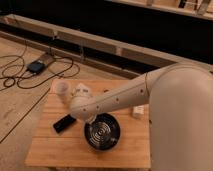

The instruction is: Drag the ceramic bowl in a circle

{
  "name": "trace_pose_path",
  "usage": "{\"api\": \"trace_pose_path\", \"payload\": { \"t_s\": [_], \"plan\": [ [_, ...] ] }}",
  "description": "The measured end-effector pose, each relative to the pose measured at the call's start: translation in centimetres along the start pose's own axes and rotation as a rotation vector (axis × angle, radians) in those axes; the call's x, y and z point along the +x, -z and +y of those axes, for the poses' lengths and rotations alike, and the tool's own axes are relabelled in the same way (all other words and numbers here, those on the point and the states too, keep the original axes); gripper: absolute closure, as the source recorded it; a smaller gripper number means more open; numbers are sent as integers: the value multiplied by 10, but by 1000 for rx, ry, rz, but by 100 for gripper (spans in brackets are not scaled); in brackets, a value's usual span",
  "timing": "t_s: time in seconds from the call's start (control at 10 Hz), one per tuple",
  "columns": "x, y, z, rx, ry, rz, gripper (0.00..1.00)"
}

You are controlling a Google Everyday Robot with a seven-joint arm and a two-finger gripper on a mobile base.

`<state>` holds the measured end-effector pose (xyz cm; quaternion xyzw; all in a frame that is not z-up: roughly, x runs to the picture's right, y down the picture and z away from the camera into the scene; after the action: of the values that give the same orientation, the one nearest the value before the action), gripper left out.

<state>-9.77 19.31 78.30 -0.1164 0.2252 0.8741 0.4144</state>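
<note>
The gripper (91, 119) sits at the far-left rim of the ceramic bowl (104, 134), under the bent end of the white arm (120, 97). The arm hides it, so whether it is clasping the rim cannot be told. The arm reaches in from the right, crossing above the far half of the wooden table (55, 150).

The bowl is being moved across the table's near half, a little right of the middle, showing its glossy black inside and its rings. A flat black slab (64, 123) lies just left of it. Farther back stand a translucent white cup (62, 89) and, beside it, a white object (82, 91) partly behind the arm. A small white block (138, 111) lies toward the right edge. Cables (20, 75) trail over the floor on the far left.
</note>
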Motion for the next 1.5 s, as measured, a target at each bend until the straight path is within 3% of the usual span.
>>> {"api": "trace_pose_path", "payload": {
  "t_s": [0.3,0.5,0.8,1.0,1.2,1.5],
  "plan": [
    [36,2,-33,35,-10,109,100],
    [36,3,-67,66,-45,130,100],
    [-7,5,-118,99,-144,57,100],
    [-66,10,-137,78,-218,-54,100],
    [-105,15,-137,53,-254,-124,100],
    [-133,11,-112,39,-253,-170,100]
  ]
}}
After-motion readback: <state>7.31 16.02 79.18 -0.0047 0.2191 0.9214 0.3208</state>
